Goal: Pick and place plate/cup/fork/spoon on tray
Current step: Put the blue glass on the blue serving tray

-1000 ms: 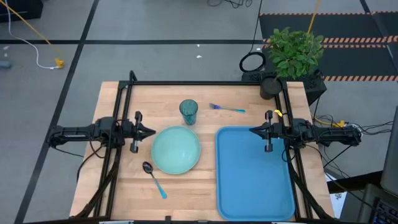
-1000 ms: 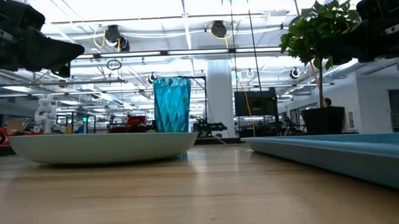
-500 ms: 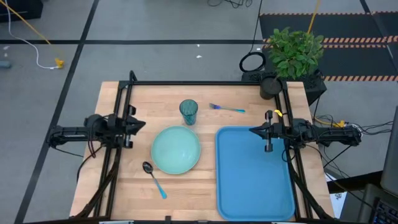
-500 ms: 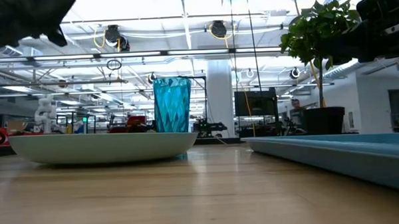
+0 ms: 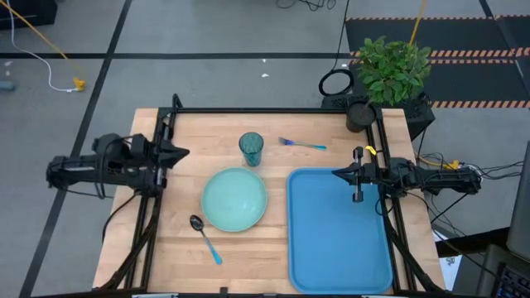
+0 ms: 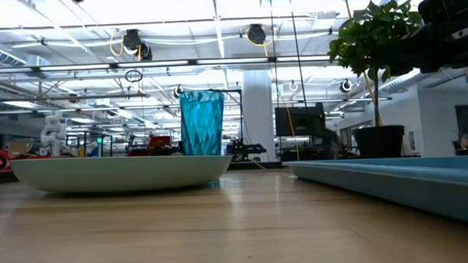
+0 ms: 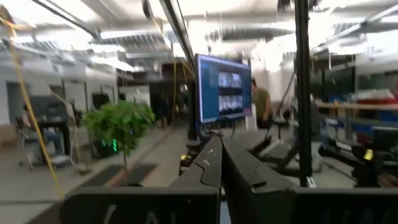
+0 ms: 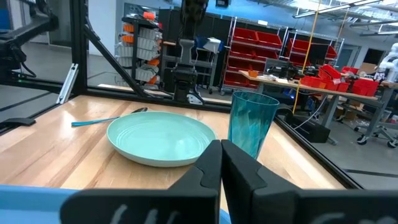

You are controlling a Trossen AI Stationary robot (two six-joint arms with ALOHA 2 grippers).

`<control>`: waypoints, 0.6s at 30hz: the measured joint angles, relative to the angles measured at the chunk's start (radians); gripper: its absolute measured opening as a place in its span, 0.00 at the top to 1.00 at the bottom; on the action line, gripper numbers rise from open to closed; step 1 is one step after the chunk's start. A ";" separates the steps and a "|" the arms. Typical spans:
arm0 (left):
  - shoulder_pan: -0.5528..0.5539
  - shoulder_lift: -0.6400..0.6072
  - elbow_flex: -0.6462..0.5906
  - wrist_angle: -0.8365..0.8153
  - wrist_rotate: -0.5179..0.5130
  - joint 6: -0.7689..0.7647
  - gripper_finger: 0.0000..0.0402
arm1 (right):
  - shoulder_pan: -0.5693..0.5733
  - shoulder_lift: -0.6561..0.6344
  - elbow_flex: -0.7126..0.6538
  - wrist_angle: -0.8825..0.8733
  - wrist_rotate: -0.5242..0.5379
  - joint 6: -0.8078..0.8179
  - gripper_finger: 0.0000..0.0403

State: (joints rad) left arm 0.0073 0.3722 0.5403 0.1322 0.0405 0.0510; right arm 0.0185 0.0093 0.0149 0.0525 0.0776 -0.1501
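Nothing is yet placed on the tray: plate, cup, fork and spoon are left on the desk; both grippers' fingers are pressed together, empty.

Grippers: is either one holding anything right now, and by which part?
Nothing is held. The left gripper is shut and empty at the table's left edge; the right gripper is shut and empty over the tray.

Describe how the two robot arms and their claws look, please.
Both arms are dark, nearly black, built of slim jointed segments with black cables running along them. The left claw and the right claw each end in two dark, wedge-shaped fingers tapering to a point. A small yellow mark sits near the right wrist.
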 joint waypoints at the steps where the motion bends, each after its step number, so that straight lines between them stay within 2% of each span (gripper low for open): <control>1: -0.004 0.041 0.049 -0.029 0.000 0.000 1.00 | 0.000 0.000 0.000 0.000 0.000 0.000 1.00; 10: -0.042 0.358 0.471 -0.286 0.002 0.019 0.99 | 0.000 0.000 0.000 0.058 0.036 0.034 1.00; 18: -0.054 0.597 0.758 -0.521 -0.040 0.046 0.99 | 0.000 0.000 0.000 0.062 0.053 0.123 1.00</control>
State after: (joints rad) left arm -0.0471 0.9691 1.2983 -0.3889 0.0009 0.0966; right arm 0.0185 0.0093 0.0151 0.1149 0.1308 -0.0267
